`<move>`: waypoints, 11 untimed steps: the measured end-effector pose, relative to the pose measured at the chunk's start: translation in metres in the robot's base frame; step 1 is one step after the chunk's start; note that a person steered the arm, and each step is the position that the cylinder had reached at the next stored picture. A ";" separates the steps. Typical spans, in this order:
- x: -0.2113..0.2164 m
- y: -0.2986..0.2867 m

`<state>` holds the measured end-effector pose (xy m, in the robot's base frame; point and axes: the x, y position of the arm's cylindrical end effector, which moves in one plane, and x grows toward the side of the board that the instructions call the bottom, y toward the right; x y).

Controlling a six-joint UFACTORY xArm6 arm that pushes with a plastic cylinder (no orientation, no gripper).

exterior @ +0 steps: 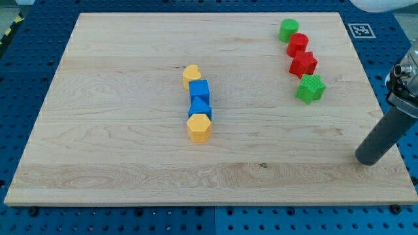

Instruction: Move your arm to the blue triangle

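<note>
blue triangle [200,107], flat on board, mid-column, touching neighbours above and below

Pale matt wooden board [130,98], smooth dark matt rod, ridged green star [310,89]

Single camera view — high, angled down across the pale wooden board [130,156], near edge along the view's bottom. Whole board fits, blue perforated table [392,52] round it — moderately close, no second view.
</note>
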<state>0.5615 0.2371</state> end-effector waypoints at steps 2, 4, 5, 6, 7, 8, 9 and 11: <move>0.000 0.005; -0.031 -0.040; -0.061 -0.063; -0.064 -0.067; -0.089 -0.089; -0.124 -0.111; -0.132 -0.123; -0.066 -0.209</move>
